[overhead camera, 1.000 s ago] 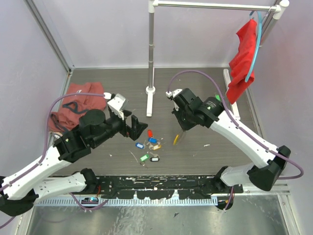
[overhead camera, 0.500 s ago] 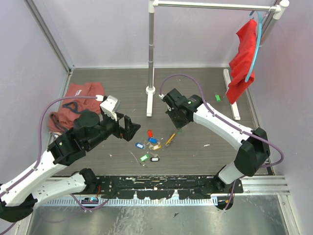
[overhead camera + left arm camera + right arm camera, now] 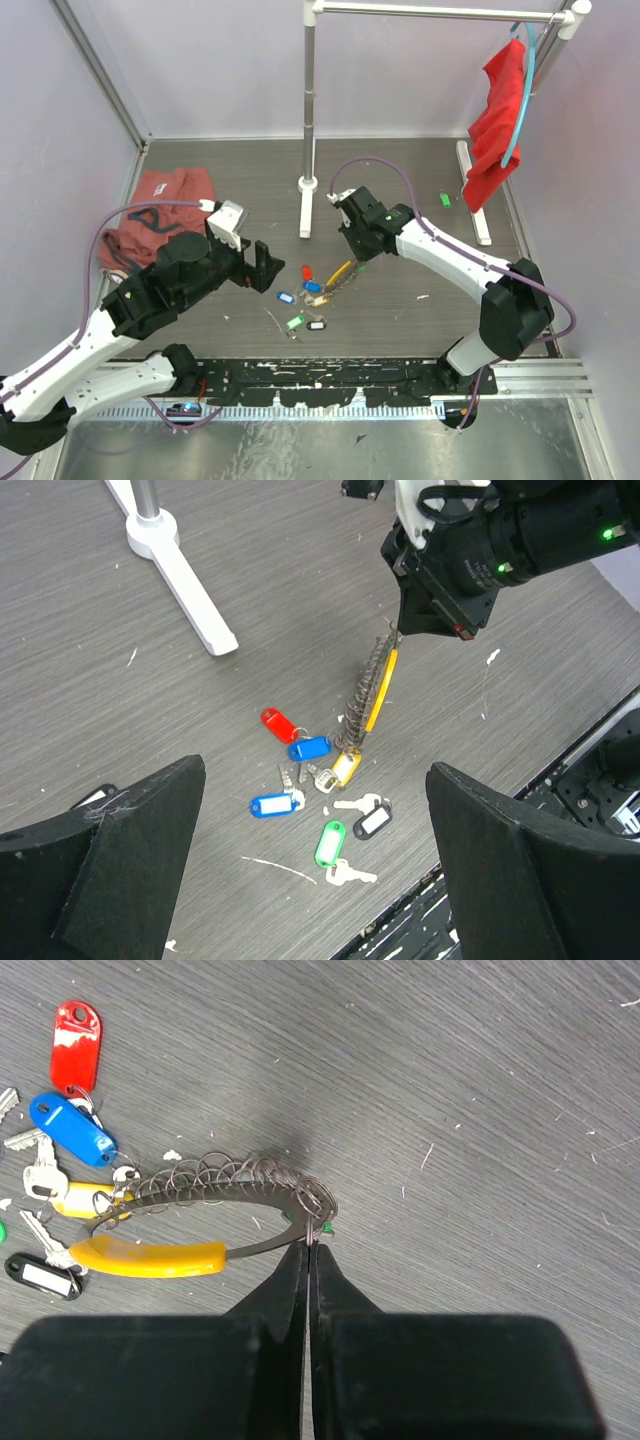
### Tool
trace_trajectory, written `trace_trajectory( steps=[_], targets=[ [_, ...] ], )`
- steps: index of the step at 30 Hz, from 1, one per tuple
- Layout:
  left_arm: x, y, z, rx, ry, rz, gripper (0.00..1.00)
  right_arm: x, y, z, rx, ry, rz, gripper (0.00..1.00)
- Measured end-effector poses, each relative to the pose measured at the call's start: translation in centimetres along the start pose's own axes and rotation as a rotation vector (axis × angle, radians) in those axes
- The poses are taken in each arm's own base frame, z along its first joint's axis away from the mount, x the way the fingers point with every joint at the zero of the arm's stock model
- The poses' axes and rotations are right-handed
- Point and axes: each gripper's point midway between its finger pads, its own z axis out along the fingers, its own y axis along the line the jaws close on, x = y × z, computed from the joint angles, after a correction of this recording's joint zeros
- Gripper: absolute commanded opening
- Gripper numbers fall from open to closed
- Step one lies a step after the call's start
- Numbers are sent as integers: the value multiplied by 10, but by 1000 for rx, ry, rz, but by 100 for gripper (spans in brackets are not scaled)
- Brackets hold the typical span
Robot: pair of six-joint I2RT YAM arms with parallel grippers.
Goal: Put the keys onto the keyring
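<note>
Top external view: over the grey worktop (image 3: 420, 180), the left gripper (image 3: 262, 268) hangs wide open left of centre, holding nothing. At centre the right gripper (image 3: 308, 1250) is pinched narrow on the keyring (image 3: 215, 1177), whose far end slants down among the keys (image 3: 309, 748). White inserts on the blue tag (image 3: 270, 805) and black tag (image 3: 373, 820) are too small to read.

Both my arms wear white shells over black joints: the left arm (image 3: 90, 350) and the right arm (image 3: 450, 255). A purple cable (image 3: 160, 204) arcs off the left wrist, a second purple cable (image 3: 375, 160) off the right. My left fingers (image 3: 110, 870) are broad matte-black wedges; my right fingers (image 3: 285, 1290) taper to thin black blades. Green lights (image 3: 604, 534) glow on the right wrist.
</note>
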Motion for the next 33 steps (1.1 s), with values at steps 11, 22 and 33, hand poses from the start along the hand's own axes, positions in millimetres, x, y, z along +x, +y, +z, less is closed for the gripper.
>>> trace_trajectory(
  steps=[11,22,33],
  targets=[
    [27,1,18,-17,92,11,98,-2,-24,4,70,-32,43,29],
    [28,6,18,-40,93,-2,98,-4,-48,0,46,-118,154,47],
    [46,9,31,-53,156,-23,98,45,-41,-9,-7,-137,315,43]
  ],
)
